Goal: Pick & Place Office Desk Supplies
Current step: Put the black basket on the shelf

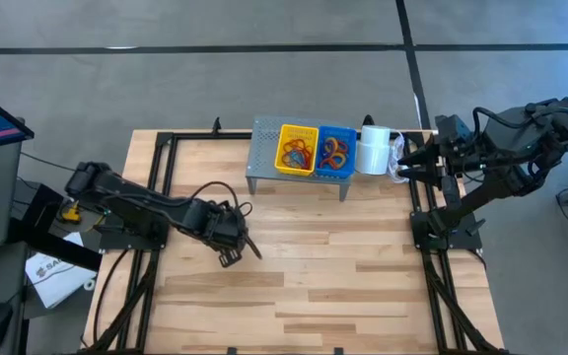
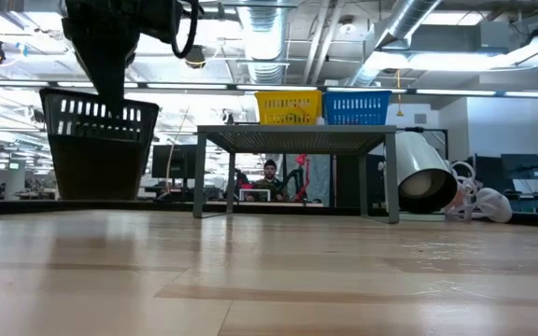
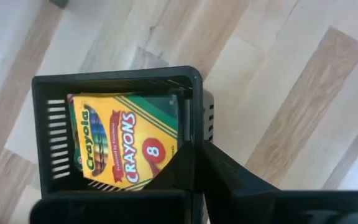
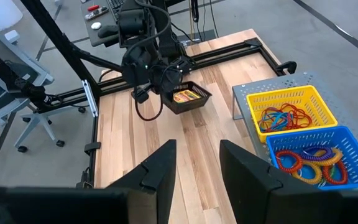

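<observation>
- High view: the left gripper is seen over the middle-left of the table. Its fingers are shut tight, and a dark thing is held there, hard to make out from above. The right gripper is kept at the table's far right edge, beside the white roll. A grey riser is stood well apart from the left fingers, with a yellow basket and a blue basket on it, both filled with rubber bands.
- Low view: a black basket is seen lifted off the table, hung under the left arm. The riser, the two bright baskets and the roll are seen farther right. A person is seen far behind.
- Left wrist view: the wall of the black basket is pinched by the left fingers. A crayon box is lying inside it, just ahead of the fingers.
- Right wrist view: the right fingers are half open with nothing between them. The black basket is seen far ahead, in the left gripper.
- Step, as a guess: the black basket with the crayons is being carried to its place.
- Next, it should be set down flat, maybe near the riser, and then let go. It must be kept level so the box is not tipped out.
- The riser's legs and the roll could be bumped, so room should be left.
</observation>
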`<act>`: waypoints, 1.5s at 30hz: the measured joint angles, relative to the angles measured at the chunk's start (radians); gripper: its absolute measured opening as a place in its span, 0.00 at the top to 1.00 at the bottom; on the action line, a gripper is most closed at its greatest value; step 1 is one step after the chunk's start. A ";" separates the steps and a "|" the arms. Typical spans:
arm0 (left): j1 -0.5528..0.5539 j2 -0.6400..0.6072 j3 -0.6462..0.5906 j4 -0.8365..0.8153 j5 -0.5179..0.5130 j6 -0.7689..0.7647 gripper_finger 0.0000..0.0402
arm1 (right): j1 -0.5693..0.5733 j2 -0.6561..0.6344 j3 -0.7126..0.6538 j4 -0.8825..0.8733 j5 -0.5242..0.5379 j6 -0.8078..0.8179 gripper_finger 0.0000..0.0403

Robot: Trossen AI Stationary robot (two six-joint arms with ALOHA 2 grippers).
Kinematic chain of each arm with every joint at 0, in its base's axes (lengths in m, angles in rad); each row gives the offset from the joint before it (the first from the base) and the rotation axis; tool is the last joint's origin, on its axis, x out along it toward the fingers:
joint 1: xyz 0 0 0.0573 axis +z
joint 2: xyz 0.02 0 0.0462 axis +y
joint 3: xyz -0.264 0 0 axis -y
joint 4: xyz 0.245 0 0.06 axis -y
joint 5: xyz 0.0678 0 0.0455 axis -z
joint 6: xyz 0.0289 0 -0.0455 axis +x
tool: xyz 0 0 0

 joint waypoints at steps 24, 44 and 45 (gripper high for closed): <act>-0.002 -0.022 0.124 -0.257 -0.125 0.026 1.00 | 0.000 0.000 0.000 0.000 0.000 0.000 0.70; 0.051 -0.022 0.298 -0.457 -0.304 0.189 1.00 | 0.000 0.000 0.000 0.000 0.000 0.000 0.70; 0.060 -0.022 0.304 -0.458 -0.313 0.206 1.00 | 0.000 0.000 0.000 0.000 0.000 0.000 0.70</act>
